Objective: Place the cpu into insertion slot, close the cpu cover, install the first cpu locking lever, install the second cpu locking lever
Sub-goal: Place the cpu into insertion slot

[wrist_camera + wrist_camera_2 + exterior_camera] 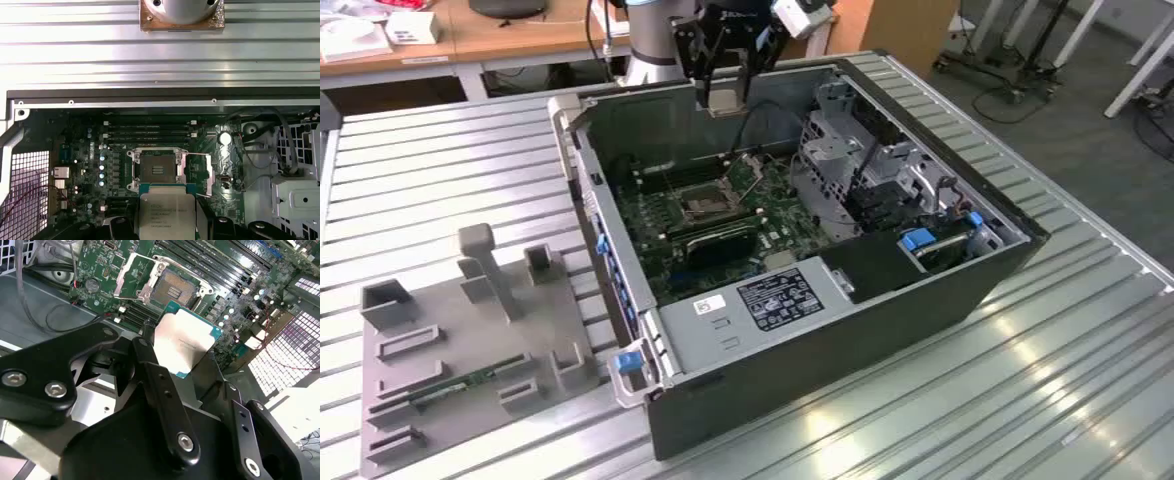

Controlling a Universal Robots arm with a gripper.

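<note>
While cpu (186,342) hangs gripped, insertion slot (175,289) (empty) gapes.

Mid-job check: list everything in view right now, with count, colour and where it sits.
computer case: one, black, open-sided, lying on the table
table: one, silver slatted metal, under the case
motherboard: one, green, inside the case
insertion slot: one, dark with silver rim, mid-board, empty
cpu cover: one, silver frame, swung open beside the slot
memory slots: a row, black, near the slot
fixture tray: one, grey, at the exterior view's left
memory stick: one, green, in the tray
cpu: one, silver-topped, held above the board
gripper: one, black, shut on the cpu
</note>
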